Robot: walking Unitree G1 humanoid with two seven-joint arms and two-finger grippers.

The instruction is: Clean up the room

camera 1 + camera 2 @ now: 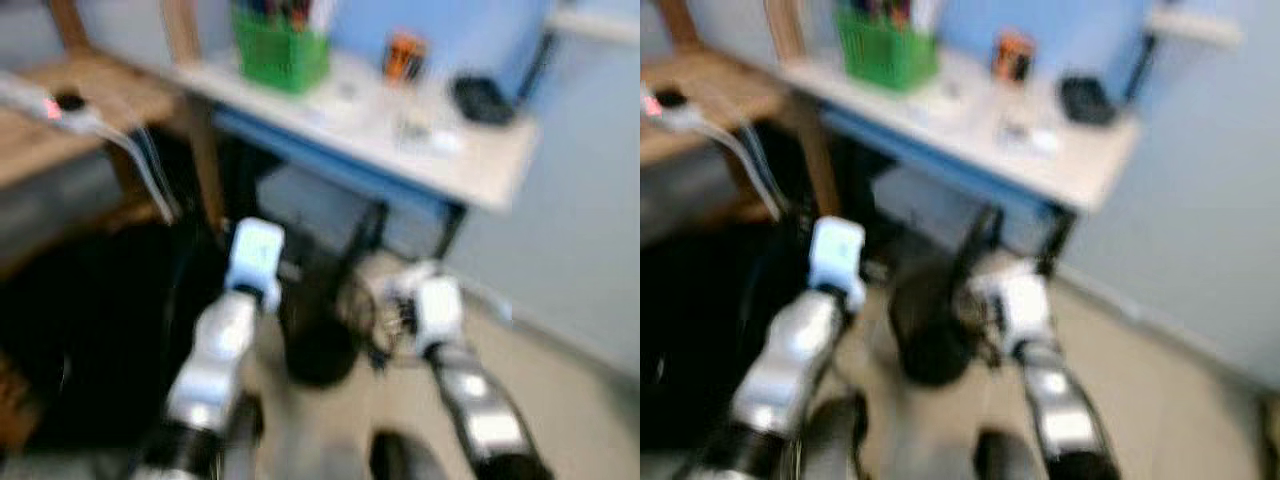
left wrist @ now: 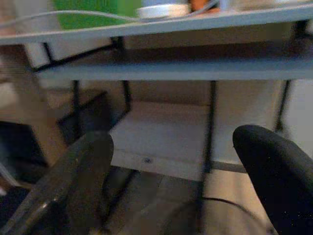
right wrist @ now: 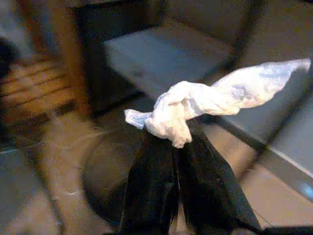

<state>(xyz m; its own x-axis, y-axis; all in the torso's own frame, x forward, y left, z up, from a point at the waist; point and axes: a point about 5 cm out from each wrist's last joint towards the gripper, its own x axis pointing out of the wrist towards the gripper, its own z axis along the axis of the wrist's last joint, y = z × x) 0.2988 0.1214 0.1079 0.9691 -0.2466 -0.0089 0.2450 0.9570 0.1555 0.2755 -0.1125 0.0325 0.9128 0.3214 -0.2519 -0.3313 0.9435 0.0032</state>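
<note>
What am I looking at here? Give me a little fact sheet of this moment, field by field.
place: room corner with a white desk by a blue wall
on desk: green basket, orange can, dark object, blurred
floor: black bin in front of the robot
right gripper: shut on a crumpled white tissue, near the bin
left gripper: open, holding nothing, pointed at the desk's lower shelves
picture quality: head views blurred

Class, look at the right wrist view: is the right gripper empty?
No. The right gripper has its two black fingers shut on a crumpled white tissue, which sticks out past the fingertips.
</note>
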